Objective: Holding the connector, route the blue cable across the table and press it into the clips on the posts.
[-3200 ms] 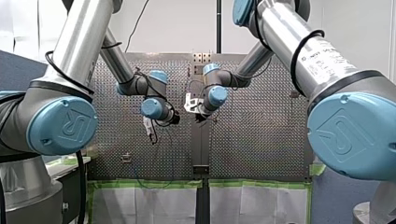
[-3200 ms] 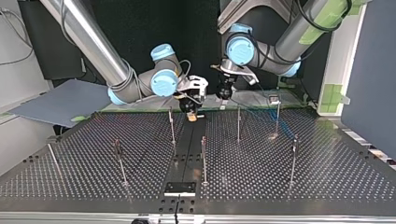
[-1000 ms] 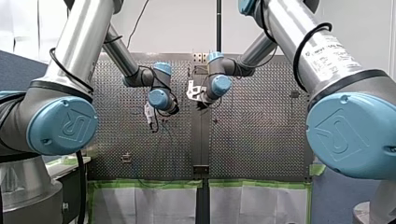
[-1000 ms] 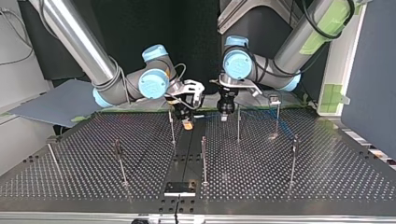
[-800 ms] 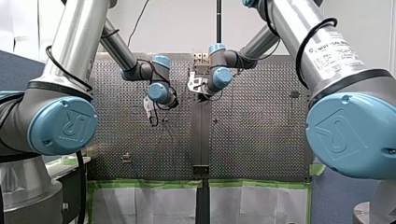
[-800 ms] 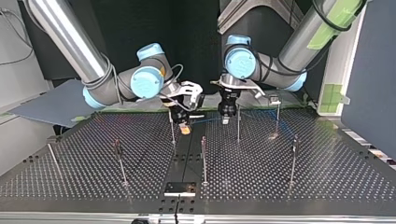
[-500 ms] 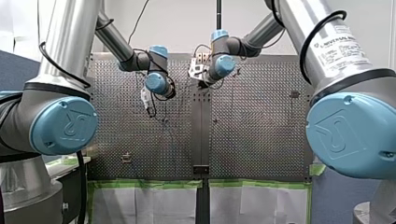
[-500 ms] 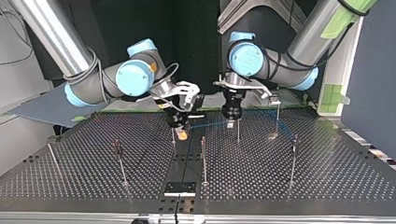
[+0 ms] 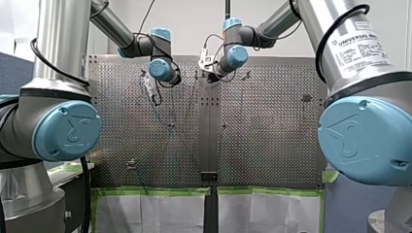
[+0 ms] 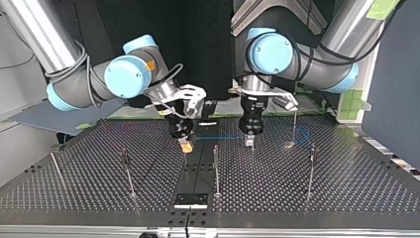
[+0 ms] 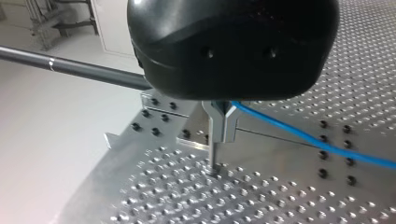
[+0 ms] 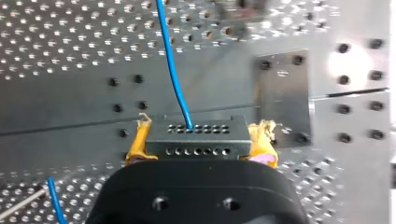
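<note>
My right gripper (image 12: 198,142) is clamped on one connector (image 12: 195,135), a grey block with two rows of holes, held between two frayed yellow pads (image 12: 137,144). One blue cable (image 12: 170,60) leaves a hole in the block's upper row and runs straight ahead over the perforated table (image 10: 346,193).

My left gripper (image 10: 249,143) has a black housing and sits right at one post. The cable reaches it from the right gripper in a straight, level line over the table's plain centre strip. It shows again as a curve further toward the top view's right. The left wrist view shows this gripper's fingers at the post, but whether they pinch the cable or only stand beside it cannot be told.

Count: two arms, two grippers, one connector, one cable. The top view shows seven thin posts (image 10: 216,168) — five in full, two only as stubs under the grippers.

Edges and room: both grippers work near the middle of the table's width, in the half farther from the top view's camera. The nearer half carries four posts, well apart, and one small plate (image 10: 190,200) at the near edge. The widest open stretches lie between those posts. At the top view's right, the table edge runs close to an upright blue-grey panel (image 10: 391,99).
</note>
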